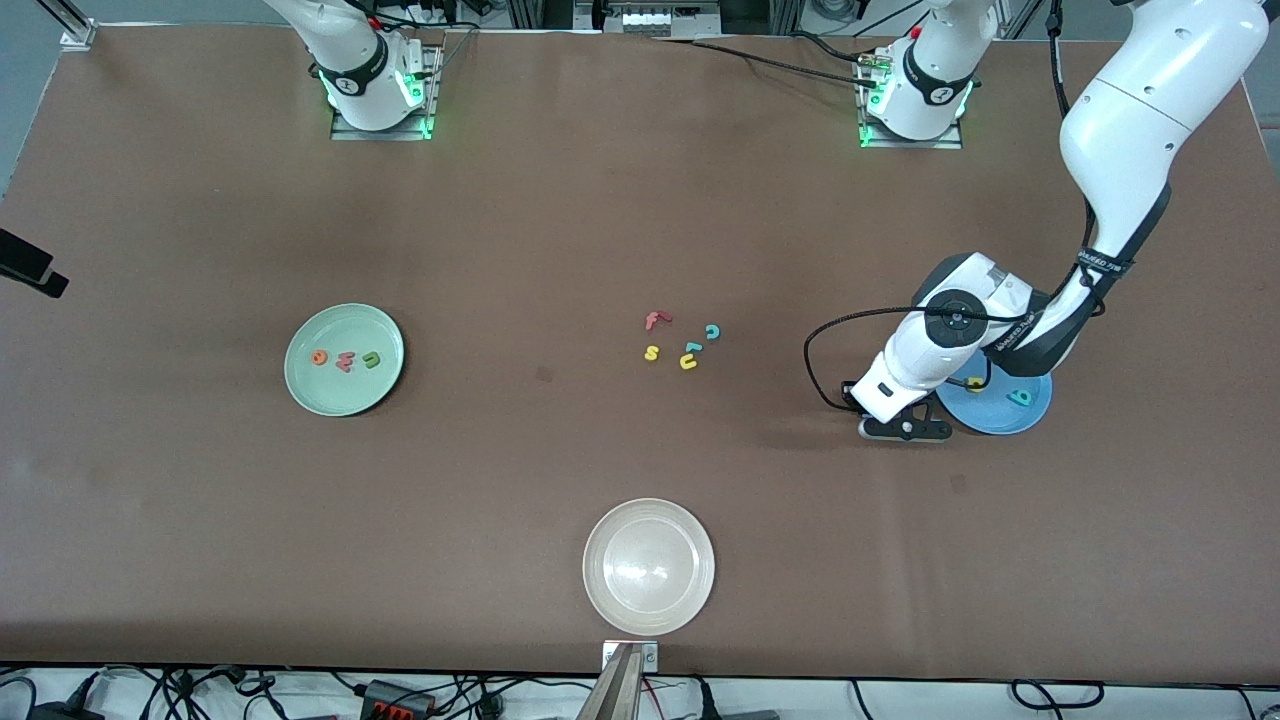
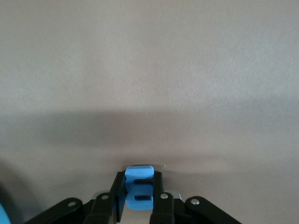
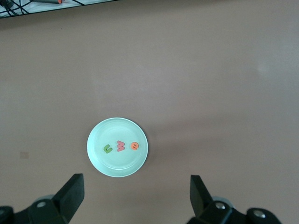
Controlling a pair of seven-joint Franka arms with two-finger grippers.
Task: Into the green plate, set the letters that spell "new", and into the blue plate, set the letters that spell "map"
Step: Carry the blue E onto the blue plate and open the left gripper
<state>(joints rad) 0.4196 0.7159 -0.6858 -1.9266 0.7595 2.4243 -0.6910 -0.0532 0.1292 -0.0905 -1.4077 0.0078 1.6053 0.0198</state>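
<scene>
The green plate holds the orange "e", the salmon "w" and the dark green "n"; all three also show in the right wrist view on the green plate. The blue plate carries the teal "p" and the yellow "a", which the left arm half covers. My left gripper is down at the table beside the blue plate, on the side toward the right arm's end. Its fingers press both sides of the blue "m". My right gripper hangs open high above the green plate.
A loose cluster lies mid-table: red "f", yellow "s", teal "c", another teal letter and yellow "u". A white plate sits near the table's front edge.
</scene>
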